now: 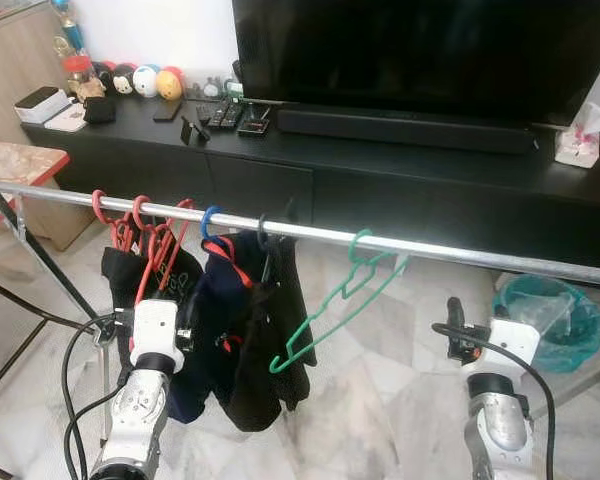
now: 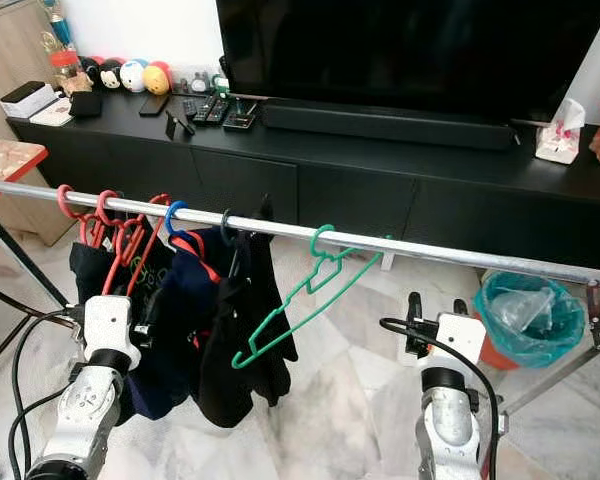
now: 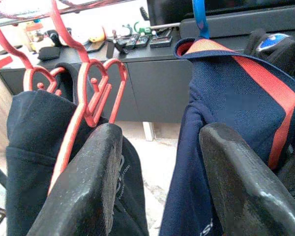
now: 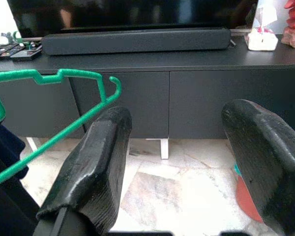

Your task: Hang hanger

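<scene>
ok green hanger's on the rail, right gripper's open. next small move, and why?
Probably pull the right gripper back and down. The green hanger already hooks over the rail, tilted, and the open fingers sit beside it holding nothing.

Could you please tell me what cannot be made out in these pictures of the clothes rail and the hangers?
- The rail: both ends are cut off by the eye views' edges.
- Right claw: open, its fingers partly hidden behind its own wrist in the eye views.
- Red hangers: overlapping, so their count is unclear.
- Dark clothes: folds hide which hanger carries which.
</scene>
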### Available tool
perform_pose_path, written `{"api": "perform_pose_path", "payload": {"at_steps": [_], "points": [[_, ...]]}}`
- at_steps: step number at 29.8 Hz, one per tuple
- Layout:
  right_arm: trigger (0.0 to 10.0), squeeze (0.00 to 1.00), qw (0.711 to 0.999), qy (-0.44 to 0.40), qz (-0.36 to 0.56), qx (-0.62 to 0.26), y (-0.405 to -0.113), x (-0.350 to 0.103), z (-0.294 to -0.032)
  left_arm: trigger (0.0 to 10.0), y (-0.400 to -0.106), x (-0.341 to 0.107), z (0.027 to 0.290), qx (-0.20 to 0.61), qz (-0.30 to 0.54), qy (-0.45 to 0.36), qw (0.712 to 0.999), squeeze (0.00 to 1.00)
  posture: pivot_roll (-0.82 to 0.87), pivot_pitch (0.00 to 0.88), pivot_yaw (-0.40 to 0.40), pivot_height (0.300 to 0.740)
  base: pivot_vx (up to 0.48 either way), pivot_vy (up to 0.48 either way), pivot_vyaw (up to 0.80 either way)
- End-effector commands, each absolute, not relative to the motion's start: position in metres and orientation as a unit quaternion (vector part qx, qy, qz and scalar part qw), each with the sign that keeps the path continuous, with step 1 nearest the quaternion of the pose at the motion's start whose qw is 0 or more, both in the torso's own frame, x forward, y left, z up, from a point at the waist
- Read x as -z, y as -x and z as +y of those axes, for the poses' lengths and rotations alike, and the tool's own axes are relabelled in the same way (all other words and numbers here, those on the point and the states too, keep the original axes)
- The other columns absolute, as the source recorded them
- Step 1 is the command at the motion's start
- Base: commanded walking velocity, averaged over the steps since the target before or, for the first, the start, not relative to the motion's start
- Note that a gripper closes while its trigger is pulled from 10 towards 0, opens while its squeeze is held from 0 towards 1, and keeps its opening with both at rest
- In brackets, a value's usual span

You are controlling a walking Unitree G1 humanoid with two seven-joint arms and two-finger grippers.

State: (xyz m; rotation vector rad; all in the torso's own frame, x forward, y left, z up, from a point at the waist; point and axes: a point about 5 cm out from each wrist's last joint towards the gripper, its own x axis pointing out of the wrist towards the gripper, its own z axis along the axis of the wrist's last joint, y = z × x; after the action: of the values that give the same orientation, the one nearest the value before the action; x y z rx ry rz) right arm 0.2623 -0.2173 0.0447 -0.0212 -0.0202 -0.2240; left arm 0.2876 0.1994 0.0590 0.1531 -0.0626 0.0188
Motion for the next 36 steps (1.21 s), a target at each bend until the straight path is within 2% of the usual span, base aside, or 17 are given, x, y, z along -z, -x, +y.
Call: {"api": "perform_pose_path", "payload": {"at_steps": [1,6,36], "points": [[10.0,0.00,0.995,0.008,-0.010,0.104,-0.2653,-0.0462,-0.2122,10.0,-0.2857,-0.0568,0.1987,-0.010,-0.030,-0.079,0.996,0.00,0.00,0.000,0.021,0.740,0.000,0.000,0.00],[10.0,0.00,0.994,0.007,0.003,0.108,-0.2645,-0.0424,-0.2113,10.0,-0.2855,-0.0549,0.1979,-0.008,-0.025,-0.072,0.997,0.00,0.00,0.000,0.021,0.740,0.000,0.000,0.00],[10.0,0.00,0.994,0.000,0.008,0.108,-0.2665,-0.0413,-0.2084,10.0,-0.2851,-0.0542,0.2011,-0.010,-0.022,-0.080,0.996,0.00,0.01,0.000,0.025,0.740,-0.319,0.000,0.00]]}}
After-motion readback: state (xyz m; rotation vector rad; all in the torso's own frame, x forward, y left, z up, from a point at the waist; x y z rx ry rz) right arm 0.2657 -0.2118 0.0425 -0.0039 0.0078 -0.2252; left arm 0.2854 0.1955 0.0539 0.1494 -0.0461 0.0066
